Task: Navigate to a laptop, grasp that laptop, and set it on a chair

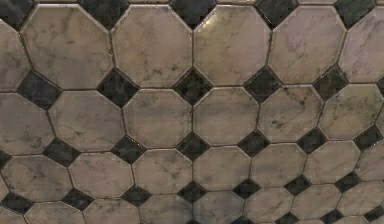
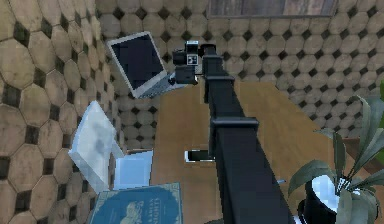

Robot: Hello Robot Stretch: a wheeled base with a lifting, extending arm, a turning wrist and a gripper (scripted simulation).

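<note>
In the arm side view the dark arm [image 2: 232, 140] rises from the bottom edge over a wooden table [image 2: 270, 120]. At its far end the gripper [image 2: 172, 72] holds a laptop [image 2: 138, 62]. The laptop has a dark screen and a light frame. It hangs tilted, above the table's left edge and clear of it, with the tiled wall behind it.
Beside the table's near left stands a white chair, with a blue round-patterned book [image 2: 135, 205] beside it. A small flat phone-like thing [image 2: 199, 155] lies by the arm. A potted plant [image 2: 345, 185] stands at the bottom right. Octagon tiling [image 1: 190, 110] spans the forward view.
</note>
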